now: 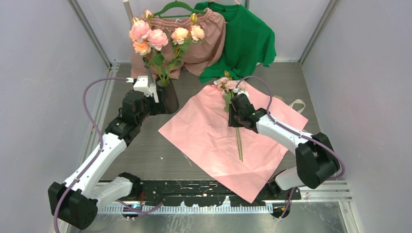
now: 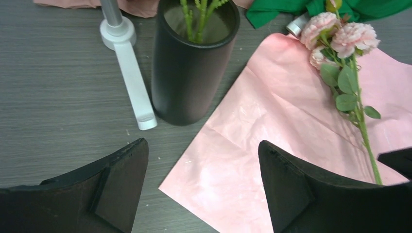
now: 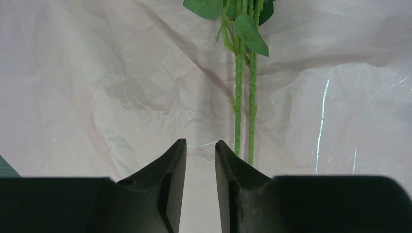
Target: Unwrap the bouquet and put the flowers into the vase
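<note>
Biggest first: grey wood-grain tabletop (image 1: 141, 145), boxed in by pale walls (image 1: 43, 73) left, right and back. Loads of bare room on the left half, between the left arm and the paper. Far strip crowded with clothes.

Next, salmon-pink paper sheet (image 1: 209, 141), already unwrapped and spread flat right of centre, sitting like a diamond. One corner over the near edge onto the black rail (image 1: 194, 187), far corner up by the green shirt (image 1: 248, 43). Beside that shirt, pinkish shorts (image 1: 206, 43) hung up against the back wall.

Then the short black cylinder vase (image 1: 168, 99), upright, just off the paper's upper-left edge, already holding peach-cream roses (image 1: 155, 39). Clearest from the left wrist: green stems down inside the round mouth, plus a grey metal pole (image 2: 111, 9) on a white base (image 2: 131, 77) right beside the vase.

Pink artificial roses (image 1: 226, 86) with green leaves and long thin stems, lying on the paper, not in the vase. Heads toward the far corner, stems pointing at the near edge.

Left pincer (image 2: 203, 145): wide open, empty, hovering just this side of the vase. Right pincer (image 3: 200, 143): down over the stems about mid-length, jaws only a narrow slit apart, nothing in the slit. Right wrist view gives that away, with two stems running under the right-hand finger rather than between. No telling from overhead.

Smallest bit: cream ribbon (image 1: 297, 104), loose on the tabletop off the paper's right edge.
</note>
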You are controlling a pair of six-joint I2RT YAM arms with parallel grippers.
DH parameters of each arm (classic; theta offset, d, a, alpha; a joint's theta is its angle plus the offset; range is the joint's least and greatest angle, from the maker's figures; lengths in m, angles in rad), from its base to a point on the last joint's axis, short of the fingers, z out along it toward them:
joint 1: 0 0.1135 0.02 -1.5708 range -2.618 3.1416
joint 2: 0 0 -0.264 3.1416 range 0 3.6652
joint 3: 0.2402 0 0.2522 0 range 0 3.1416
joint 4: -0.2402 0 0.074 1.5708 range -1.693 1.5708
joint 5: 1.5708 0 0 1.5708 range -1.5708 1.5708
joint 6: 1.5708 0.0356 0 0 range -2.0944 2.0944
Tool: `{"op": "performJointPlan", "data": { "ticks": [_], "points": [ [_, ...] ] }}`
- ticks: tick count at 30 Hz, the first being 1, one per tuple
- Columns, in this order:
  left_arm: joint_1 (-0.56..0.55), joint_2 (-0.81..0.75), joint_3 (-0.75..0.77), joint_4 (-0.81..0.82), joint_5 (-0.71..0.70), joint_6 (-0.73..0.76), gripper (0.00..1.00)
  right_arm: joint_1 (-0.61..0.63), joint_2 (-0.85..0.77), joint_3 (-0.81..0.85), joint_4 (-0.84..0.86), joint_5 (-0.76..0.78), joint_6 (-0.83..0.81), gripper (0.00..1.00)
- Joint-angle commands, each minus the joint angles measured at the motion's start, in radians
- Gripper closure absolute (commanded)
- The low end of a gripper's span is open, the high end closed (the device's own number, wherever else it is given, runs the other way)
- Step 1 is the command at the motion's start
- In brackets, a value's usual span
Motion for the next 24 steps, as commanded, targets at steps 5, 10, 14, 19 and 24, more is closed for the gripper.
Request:
{"op": "performJointPlan", "data": {
  "ticks": [5,10,14,19,24],
  "points": [
    [0.002,-0.074,0.01,-0.06,0.162,-0.08,0.16,-0.031,0.062,-0.058,0.115,-0.012,0.031,0.67],
    [0.002,-0.091,-0.005,-0.063,0.173,-0.084,0.16,-0.035,0.087,-0.064,0.125,-0.006,0.03,0.67],
    [0.002,-0.084,-0.012,-0.062,0.175,-0.091,0.16,-0.036,0.098,-0.063,0.128,-0.01,0.027,0.67],
    [0.002,-0.09,-0.008,-0.061,0.183,-0.095,0.16,-0.036,0.133,-0.072,0.143,-0.013,0.03,0.67],
    [0.003,-0.095,-0.006,-0.061,0.183,-0.096,0.16,-0.038,0.163,-0.071,0.146,-0.026,0.033,0.67]
  ]
}}
